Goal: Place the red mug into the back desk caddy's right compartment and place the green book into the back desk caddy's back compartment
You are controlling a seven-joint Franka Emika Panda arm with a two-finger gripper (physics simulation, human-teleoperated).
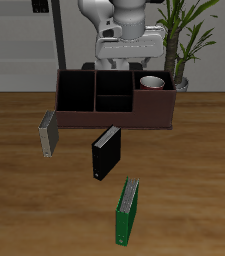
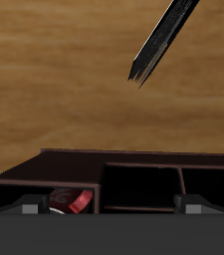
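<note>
A wooden worktop (image 1: 184, 150) carries the back desk caddy (image 1: 114, 118), whose right compartment (image 1: 152, 98) already holds the red mug (image 1: 152, 83). The green book (image 1: 127, 212) stands near the front edge, untouched. The tool (image 2: 110, 206) hovers over the caddy, apparently spread wide, empty; it should next travel forward and straddle the book's thin spine squarely.

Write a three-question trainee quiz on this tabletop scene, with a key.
1. True or false: the red mug sits inside the back desk caddy.
2. Which book lies nearest the table's front edge? A) black book B) green book C) grey-white book
3. Fill in: the green book is ___ the caddy.

Key: 1 true; 2 B; 3 outside.
</note>
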